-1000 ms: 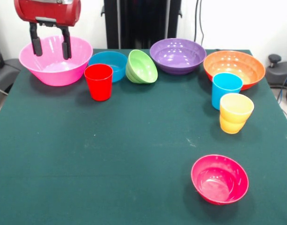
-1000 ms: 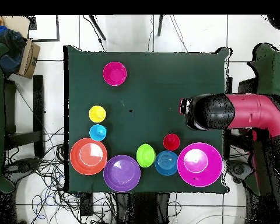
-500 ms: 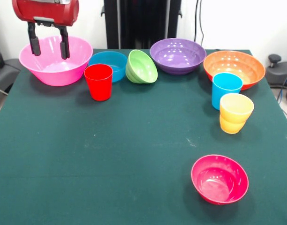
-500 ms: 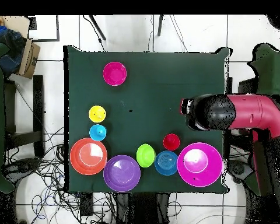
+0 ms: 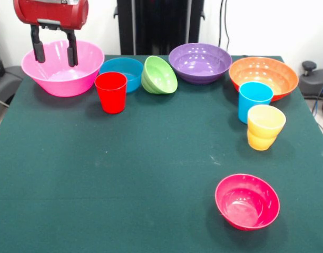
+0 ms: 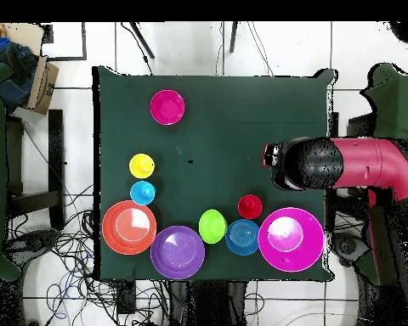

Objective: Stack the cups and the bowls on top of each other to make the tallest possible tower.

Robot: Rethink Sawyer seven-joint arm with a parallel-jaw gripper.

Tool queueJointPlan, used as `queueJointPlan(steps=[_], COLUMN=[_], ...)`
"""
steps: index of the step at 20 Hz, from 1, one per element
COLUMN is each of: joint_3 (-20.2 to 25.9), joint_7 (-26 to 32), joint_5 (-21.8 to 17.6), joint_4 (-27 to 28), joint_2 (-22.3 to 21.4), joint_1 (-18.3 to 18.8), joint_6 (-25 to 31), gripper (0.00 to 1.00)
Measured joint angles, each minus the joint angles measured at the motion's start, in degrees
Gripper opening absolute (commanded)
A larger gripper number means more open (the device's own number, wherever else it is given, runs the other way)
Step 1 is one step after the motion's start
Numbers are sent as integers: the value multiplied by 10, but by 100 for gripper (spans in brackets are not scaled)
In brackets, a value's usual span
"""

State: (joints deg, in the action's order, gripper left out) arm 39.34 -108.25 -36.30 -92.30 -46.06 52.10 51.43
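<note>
Pink bowl [image 5: 62,67], end effector [image 5: 54,55] open in front of it, empty

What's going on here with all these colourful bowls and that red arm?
The robot is meant to stack cups and bowls into a tower, but nothing is stacked yet. Its gripper hangs open and empty in front of the big pink bowl at the table's far corner. The red cup, the sky-blue cup and the other pieces sit separately on the green cloth.
</note>
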Motion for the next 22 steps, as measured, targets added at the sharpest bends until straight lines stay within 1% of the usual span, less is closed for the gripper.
queueJointPlan(steps=[8,16,22], joint_3=[1,1,1], joint_7=[0,0,0], joint_5=[0,0,1], joint_4=[-2,-22,-35], joint_2=[-1,-5,-5], joint_1=[9,34,47], joint_6=[0,0,0], gripper=[100,100,100])
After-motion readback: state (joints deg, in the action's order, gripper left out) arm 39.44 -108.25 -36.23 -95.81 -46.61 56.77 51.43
